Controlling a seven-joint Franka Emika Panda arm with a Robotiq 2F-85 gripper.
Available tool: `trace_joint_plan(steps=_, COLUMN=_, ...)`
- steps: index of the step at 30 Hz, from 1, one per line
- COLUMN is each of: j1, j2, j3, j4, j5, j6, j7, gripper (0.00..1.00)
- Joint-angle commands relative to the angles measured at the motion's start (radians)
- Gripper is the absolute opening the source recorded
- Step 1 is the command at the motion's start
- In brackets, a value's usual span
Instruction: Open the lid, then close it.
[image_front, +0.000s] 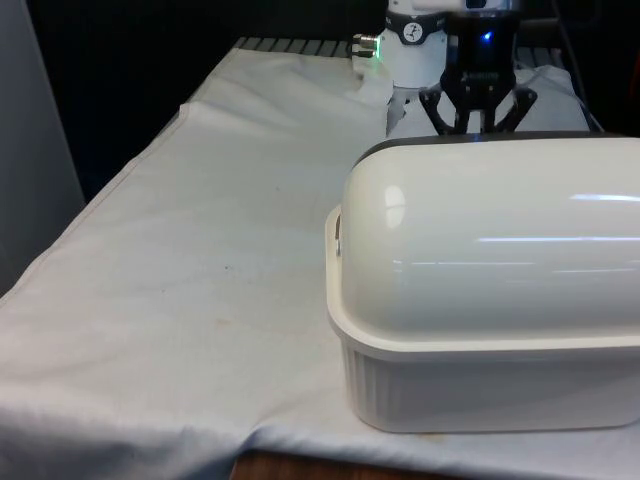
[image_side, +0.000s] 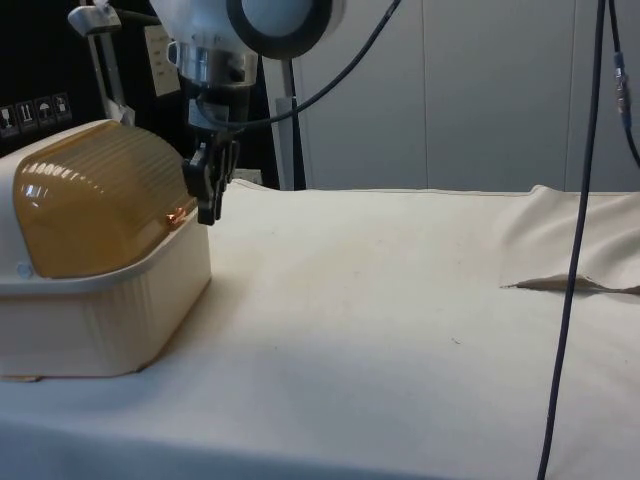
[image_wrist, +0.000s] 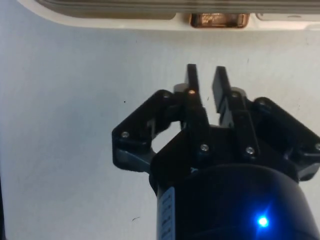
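Hovering just in front of the cream plastic bread box (image_side: 100, 300) with its amber ribbed roll-top lid (image_side: 95, 205), my black two-finger gripper (image_wrist: 206, 80) points down at the white cloth (image_side: 400, 300), gripping nothing. Its fingers (image_wrist: 192, 80) stand close together with only a narrow gap between them, so I count them as nearly closed on air. The box sits at the table's end nearest the front camera, on the front view's right, and the lid looks fully down over the body.

The lid's small copper-coloured handle tab (image_wrist: 219, 20) lies just ahead of my fingertips, near them but apart. My main worry is that narrow gap: if I advance like this, the tips may butt against the tab or slide past it instead of straddling it. Hooking too shallowly could let the tab slip out partway up the curved lid, and the lid would drop shut. Pushing horizontally instead of following the lid's arc could shove the light box along the cloth or bunch the fabric under it.

For room, the cloth on my side of the box is bare and wide, with a fold well off toward the far corner in the side view. Above the lid nothing obstructs an upward sweep. The box's white lower rim (image_wrist: 125, 24) sits just beneath the tab, so I have little margin downward there.
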Motion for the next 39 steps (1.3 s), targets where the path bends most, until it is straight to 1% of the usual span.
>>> trace_joint_plan(steps=1, j1=-0.005, j2=0.004, j3=0.010, j4=0.001, j5=0.018, j6=0.011, j7=-0.012, gripper=0.23)
trace_joint_plan(steps=3, j1=-0.005, j2=0.005, j3=0.010, j4=0.001, j5=0.018, j6=0.011, j7=-0.011, gripper=0.14)
trace_joint_plan(steps=4, j1=0.000, j2=0.007, j3=0.008, j4=0.005, j5=0.012, j6=0.011, j7=-0.003, gripper=0.04)
trace_joint_plan(steps=5, j1=0.001, j2=0.008, j3=0.008, j4=0.007, j5=0.009, j6=0.011, j7=0.000, gripper=0.00)
trace_joint_plan(steps=6, j1=0.001, j2=0.002, j3=0.002, j4=0.002, j5=0.000, j6=0.002, j7=0.001, gripper=0.00)
trace_joint_plan(steps=7, j1=0.003, j2=0.009, j3=0.009, j4=0.009, j5=0.008, j6=0.011, j7=0.003, gripper=0.00)
trace_joint_plan(steps=12, j1=0.005, j2=0.022, j3=0.014, j4=0.028, j5=0.003, j6=0.012, j7=0.012, gripper=0.00)
trace_joint_plan(steps=14, j1=0.005, j2=0.024, j3=0.015, j4=0.031, j5=0.002, j6=0.012, j7=0.013, gripper=0.00)
trace_joint_plan(steps=15, j1=0.003, j2=0.021, j3=0.014, j4=0.030, j5=0.000, j6=0.002, j7=0.010, gripper=0.00)
trace_joint_plan(steps=16, j1=0.006, j2=0.029, j3=0.016, j4=0.035, j5=0.001, j6=0.014, j7=0.014, gripper=0.00)
trace_joint_plan(steps=20, j1=0.007, j2=0.038, j3=0.016, j4=0.044, j5=-0.001, j6=0.017, j7=0.016, gripper=0.00)
trace_joint_plan(steps=21, j1=0.006, j2=0.034, j3=0.017, j4=0.042, j5=0.000, j6=0.004, j7=0.011, gripper=0.00)
trace_joint_plan(steps=22, j1=0.008, j2=0.040, j3=0.016, j4=0.045, j5=-0.001, j6=0.017, j7=0.015, gripper=0.00)
trace_joint_plan(steps=29, j1=0.006, j2=0.052, j3=0.015, j4=0.061, j5=-0.001, j6=0.021, j7=0.012, gripper=0.00)
trace_joint_plan(steps=30, j1=0.006, j2=0.046, j3=0.016, j4=0.057, j5=0.000, j6=0.008, j7=0.010, gripper=0.00)
trace_joint_plan(steps=31, j1=0.006, j2=0.054, j3=0.015, j4=0.063, j5=-0.002, j6=0.021, j7=0.011, gripper=0.00)
trace_joint_plan(steps=39, j1=0.005, j2=0.070, j3=0.014, j4=0.078, j5=-0.001, j6=0.034, j7=0.009, gripper=0.00)
